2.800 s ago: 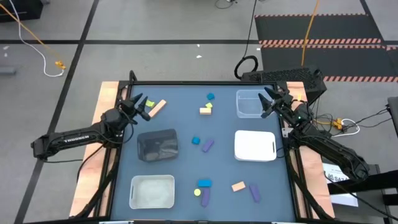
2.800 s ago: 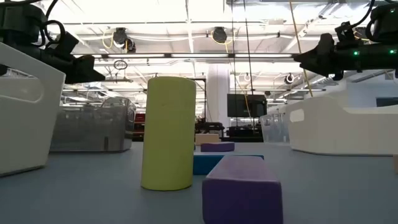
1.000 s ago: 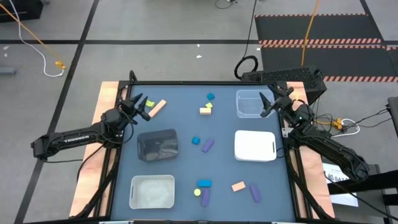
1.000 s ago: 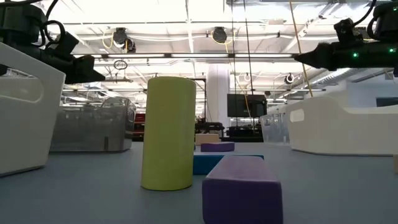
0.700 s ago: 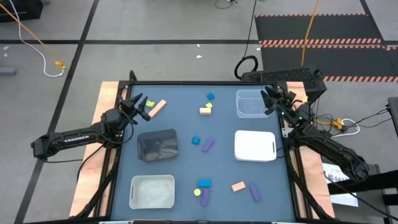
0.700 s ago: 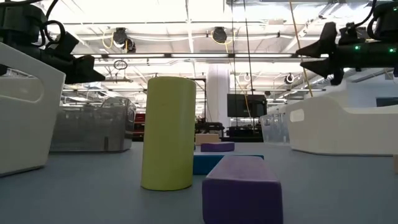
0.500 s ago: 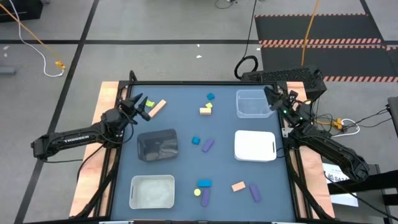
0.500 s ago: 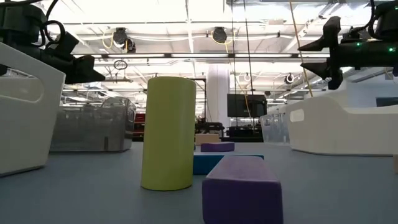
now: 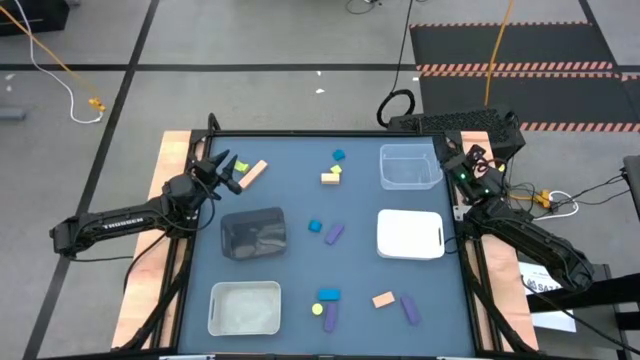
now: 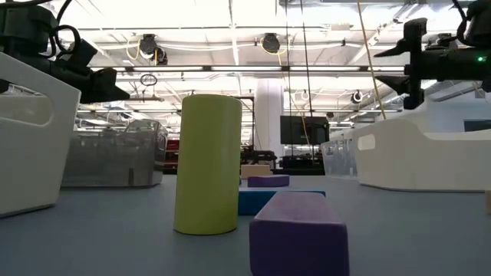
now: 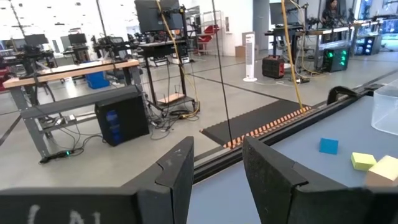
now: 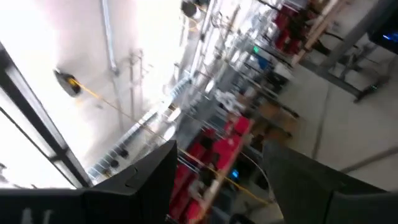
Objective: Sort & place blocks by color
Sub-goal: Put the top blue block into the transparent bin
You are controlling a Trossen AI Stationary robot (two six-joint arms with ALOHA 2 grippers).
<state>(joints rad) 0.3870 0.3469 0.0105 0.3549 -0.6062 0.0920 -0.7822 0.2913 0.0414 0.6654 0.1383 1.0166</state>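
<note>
L gripper (image 9: 226, 170) hovers over the table's (image 9: 290, 200) far-left corner, fingers parted w/ nothing between them; L wrist view shows the gap empty, looking past the table edge to the room. Nearest blocks to it: yellow-green block (image 9: 240, 166) just beside the fingertips, salmon bar (image 9: 254, 172) next to that on the side toward table centre. R gripper (image 9: 462, 163) is at the far-right edge, just beside the clear bin's (image 9: 408, 166) outer rim, raised and tilted up; R wrist view sees only ceiling/room past two spread fingers, nothing held. No block near the R gripper; closest are well apart toward table centre: blue cube (image 9: 339, 156) near far edge, tan block (image 9: 330, 178) w/ a small yellow-green piece (image 9: 337, 170) touching it. Mid-table: blue cube (image 9: 315, 226) and purple bar (image 9: 334, 233) side by side, between dark bin (image 9: 253, 233) and white bin (image 9: 410, 234). Near edge: blue block (image 9: 328, 295), yellow-green cylinder (image 9: 317, 309) and purple bar (image 9: 331, 316) clustered; salmon block (image 9: 383, 299) and another purple bar (image 9: 409, 308) to their right. Frosted bin (image 9: 244, 307) sits near-left. Low view: cylinder (image 10: 207, 163) upright, purple bar (image 10: 299, 232) in front of it, blue block (image 10: 261, 201) behind. Can't tell if any bin holds blocks.
</note>
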